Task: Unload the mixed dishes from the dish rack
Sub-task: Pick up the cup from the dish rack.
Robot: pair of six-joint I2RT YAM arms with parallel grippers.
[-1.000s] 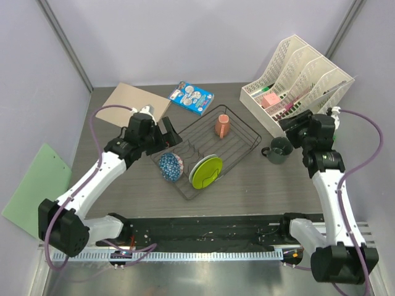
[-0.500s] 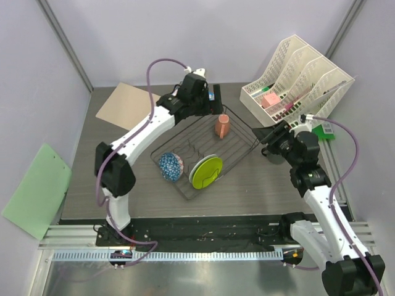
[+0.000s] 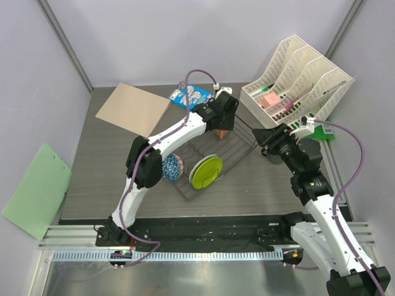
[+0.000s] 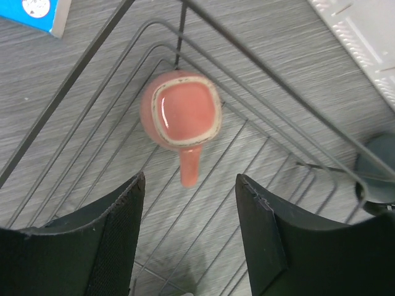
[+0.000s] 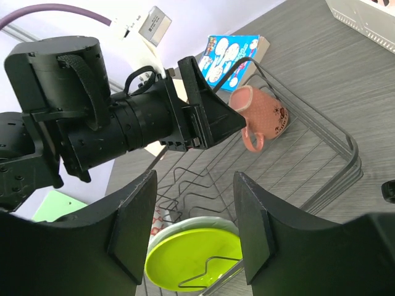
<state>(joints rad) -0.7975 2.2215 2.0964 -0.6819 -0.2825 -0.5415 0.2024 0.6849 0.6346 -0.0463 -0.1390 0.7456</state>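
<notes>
The dark wire dish rack [image 3: 241, 148] holds a salmon-pink cup [image 4: 182, 111] at its far corner, a lime-green plate [image 3: 207, 171] with a white plate [image 5: 203, 223] behind it, and a blue speckled bowl [image 3: 171, 166]. My left gripper [image 4: 191, 185] is open just above the cup, whose base faces its camera, with the handle between the fingertips and untouched. My right gripper [image 5: 194, 185] is open and empty at the rack's right side, facing the plates. The grey mug [image 4: 378, 163] stands outside the rack's right corner, mostly hidden under the right arm in the top view.
A white slotted file organiser [image 3: 296, 80] stands at the back right. A blue snack packet [image 3: 188, 94] and a cardboard sheet [image 3: 133, 109] lie behind the rack. A green clipboard [image 3: 37, 188] lies off the table's left edge.
My left arm has swung from the rack's left side across to its far corner, over the pink cup. My right gripper has moved from above the mug left toward the rack.
</notes>
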